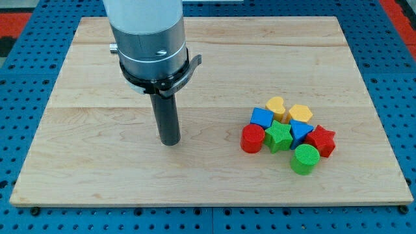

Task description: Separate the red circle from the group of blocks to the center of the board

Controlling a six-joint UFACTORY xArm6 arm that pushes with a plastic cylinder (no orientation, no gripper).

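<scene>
Red circle (253,138) untouched; my tip (170,142) well left, touching nothing.

I can read no text, label, brand, number or sign anywhere here: nothing on the wooden board (214,58), nothing on the coloured blocks, the red circle (253,138) among them, nothing on my rod or my tip (170,142), and nothing on the blue perforated surface (390,39) around the board
</scene>
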